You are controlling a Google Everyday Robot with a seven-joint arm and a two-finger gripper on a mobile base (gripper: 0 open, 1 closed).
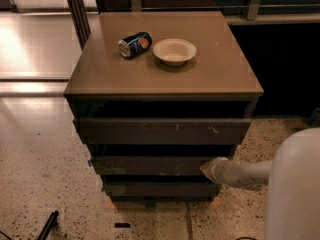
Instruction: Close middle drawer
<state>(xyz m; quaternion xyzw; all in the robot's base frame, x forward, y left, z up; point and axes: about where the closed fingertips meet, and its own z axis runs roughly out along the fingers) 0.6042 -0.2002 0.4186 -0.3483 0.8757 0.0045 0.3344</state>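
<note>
Now my pale, rounded gripper (209,168) touches the middle drawer (150,165) at its right end.
Its flat, dark front is second of three; whether the gripper is spread or pressed together, I cannot tell.

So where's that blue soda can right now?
In the camera view, the blue can lies on its side on the cabinet top, back left, just left of the pale bowl. The tool is lower, at the right end of the middle drawer.
</note>
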